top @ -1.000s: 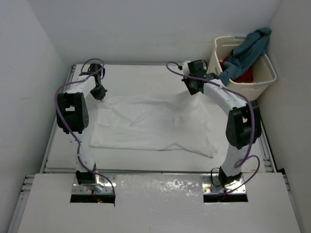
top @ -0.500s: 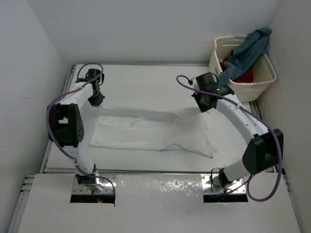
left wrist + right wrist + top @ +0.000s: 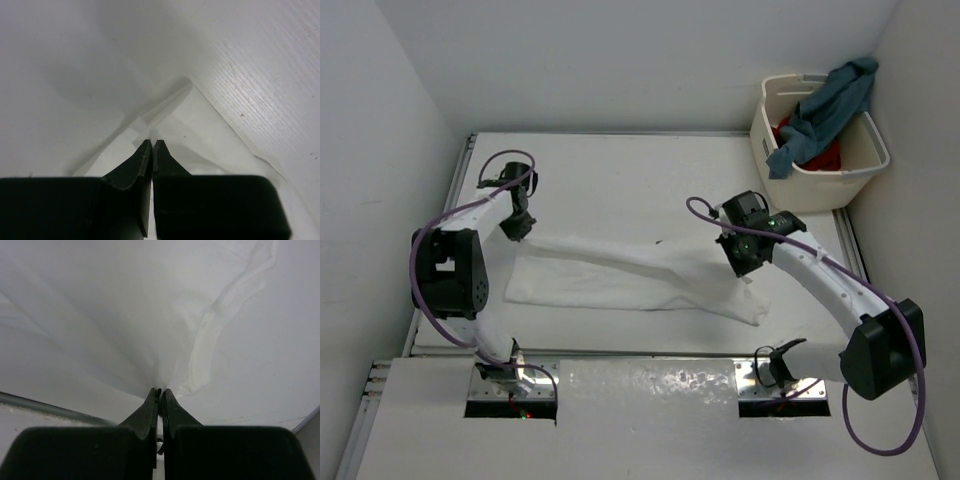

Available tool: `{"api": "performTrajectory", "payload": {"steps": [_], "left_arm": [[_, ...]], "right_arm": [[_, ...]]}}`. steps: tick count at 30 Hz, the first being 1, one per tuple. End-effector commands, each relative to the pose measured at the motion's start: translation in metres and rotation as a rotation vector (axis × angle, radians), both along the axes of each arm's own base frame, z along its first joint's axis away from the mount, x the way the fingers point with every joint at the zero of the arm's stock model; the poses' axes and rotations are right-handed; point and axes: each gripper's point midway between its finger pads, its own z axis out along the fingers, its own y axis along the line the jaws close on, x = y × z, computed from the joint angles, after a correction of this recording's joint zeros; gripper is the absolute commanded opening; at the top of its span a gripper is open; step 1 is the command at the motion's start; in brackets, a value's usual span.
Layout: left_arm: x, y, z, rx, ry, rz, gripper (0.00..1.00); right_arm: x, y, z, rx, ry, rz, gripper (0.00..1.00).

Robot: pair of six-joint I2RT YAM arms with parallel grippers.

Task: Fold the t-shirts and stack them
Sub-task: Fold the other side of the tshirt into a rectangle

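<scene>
**Far edge of the white shirt pulled nearer**

The left hand (image 3: 520,229), pinched tight on the far-left corner of the white t-shirt (image 3: 610,288), has come nearer. The shirt's lifted far edge now hangs over its middle on the bench (image 3: 620,180). The right hand (image 3: 745,270), clamped on the far-right corner, has likewise drawn back. The blue-grey t-shirt (image 3: 825,100) and red t-shirt (image 3: 826,158) stay in the basket (image 3: 860,165).

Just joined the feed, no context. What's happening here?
Both arms are working the white shirt on the table. The left arm and right arm each have jaws shut on one long edge, one per end, holding it up over the rest of the shirt, mid-fold. The blue shirt hangs over the basket at far right and the red shirt lies inside it, neither folded yet.
</scene>
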Motion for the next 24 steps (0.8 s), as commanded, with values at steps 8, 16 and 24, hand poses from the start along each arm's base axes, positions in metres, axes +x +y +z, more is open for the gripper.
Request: {"api": "performTrajectory", "payload": {"steps": [8, 16, 24], "left_arm": [[-0.021, 0.003, -0.002, 0.05, 0.003, 0.051, 0.0], [-0.063, 0.012, -0.012, 0.098, 0.144, 0.073, 0.74], [-0.045, 0.002, 0.033, 0.038, 0.023, 0.064, 0.84]], "right_arm": [[-0.038, 0.009, -0.033, 0.093, 0.064, -0.019, 0.04], [-0.046, 0.013, -0.05, 0.115, 0.111, -0.02, 0.72], [-0.021, 0.025, -0.02, 0.171, -0.006, -0.002, 0.99]]}}
